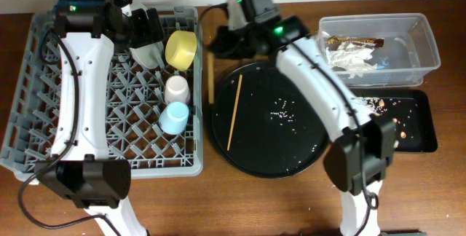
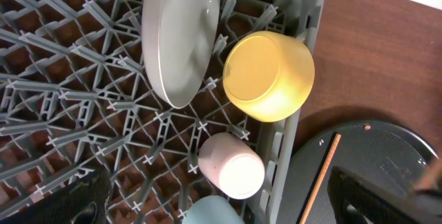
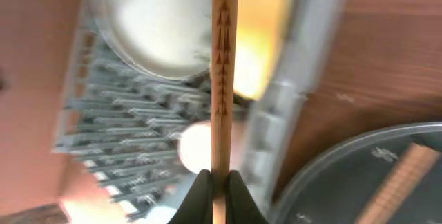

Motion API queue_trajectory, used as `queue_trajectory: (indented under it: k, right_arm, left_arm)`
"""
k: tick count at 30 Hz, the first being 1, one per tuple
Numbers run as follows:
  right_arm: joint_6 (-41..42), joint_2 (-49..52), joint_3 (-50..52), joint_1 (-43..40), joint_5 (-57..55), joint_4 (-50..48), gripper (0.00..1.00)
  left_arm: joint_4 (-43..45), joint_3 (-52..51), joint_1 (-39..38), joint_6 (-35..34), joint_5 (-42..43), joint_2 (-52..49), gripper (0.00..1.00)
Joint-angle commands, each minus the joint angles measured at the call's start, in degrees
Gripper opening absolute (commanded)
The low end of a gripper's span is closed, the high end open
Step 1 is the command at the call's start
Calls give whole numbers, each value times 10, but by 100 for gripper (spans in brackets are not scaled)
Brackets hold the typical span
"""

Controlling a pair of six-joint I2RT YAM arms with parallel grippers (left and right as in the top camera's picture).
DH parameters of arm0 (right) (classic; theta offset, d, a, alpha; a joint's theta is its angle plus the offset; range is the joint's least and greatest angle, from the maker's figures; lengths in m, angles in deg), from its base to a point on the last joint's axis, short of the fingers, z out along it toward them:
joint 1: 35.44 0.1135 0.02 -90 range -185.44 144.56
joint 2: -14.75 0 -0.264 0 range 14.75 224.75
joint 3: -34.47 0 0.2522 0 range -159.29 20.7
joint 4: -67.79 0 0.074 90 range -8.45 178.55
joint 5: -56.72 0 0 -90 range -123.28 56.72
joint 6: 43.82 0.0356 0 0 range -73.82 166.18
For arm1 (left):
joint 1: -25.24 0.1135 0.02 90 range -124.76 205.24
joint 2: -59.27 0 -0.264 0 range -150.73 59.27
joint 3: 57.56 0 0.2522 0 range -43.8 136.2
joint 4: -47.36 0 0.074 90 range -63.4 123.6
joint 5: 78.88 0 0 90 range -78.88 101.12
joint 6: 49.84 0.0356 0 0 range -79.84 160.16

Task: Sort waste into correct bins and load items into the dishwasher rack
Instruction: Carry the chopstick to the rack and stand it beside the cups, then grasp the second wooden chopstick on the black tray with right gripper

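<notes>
Over brown table [image 3: 394, 44] beside rack [image 3: 297, 106], right pincer [image 3: 219, 186] pinches chopstick [image 3: 222, 79] by one end

Plate [image 2: 179, 37], yellow bowl [image 2: 269, 75], pink cup [image 2: 231, 165], blue cup [image 1: 175, 117] sit in rack [image 1: 44, 61]; chopstick [image 3: 222, 79] gripped.

The right fingers [image 3: 200, 196] pinch a wooden chopstick [image 3: 222, 65] upright before the blurred grey rack [image 3: 117, 141].
</notes>
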Motion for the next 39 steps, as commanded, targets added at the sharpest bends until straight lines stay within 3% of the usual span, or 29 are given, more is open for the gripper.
queue_trajectory:
  k: [1, 8, 12, 14, 20, 26, 29, 33, 39]
  right_arm:
    - [75, 36, -6, 45, 56, -49, 4]
    - [128, 58, -6, 132, 53, -146, 4]
    - [128, 58, -6, 145, 53, -159, 50]
    - [127, 58, -6, 139, 53, -159, 60]
    - [125, 58, -6, 90, 54, -114, 63]
    - [67, 55, -7, 16, 98, -92, 63]
    - [35, 46, -7, -17, 87, -21, 63]
    - [16, 49, -6, -26, -80, 144, 63]
    - [42, 61, 7, 23, -305, 186, 54]
  left_arm:
    - [-1, 12, 0, -2, -2, 23, 99]
    - [-1, 12, 0, -2, -2, 23, 99]
    - [-1, 12, 0, -2, -2, 23, 99]
    - [-1, 12, 0, -2, -2, 23, 99]
    - [-1, 12, 0, -2, -2, 23, 99]
    - [-5, 12, 0, -2, -2, 23, 99]
    - [-26, 12, 0, -1, -10, 23, 99]
    - [-31, 14, 6, -1, -118, 54, 99]
    - [-15, 14, 12, -2, -249, 148, 99]
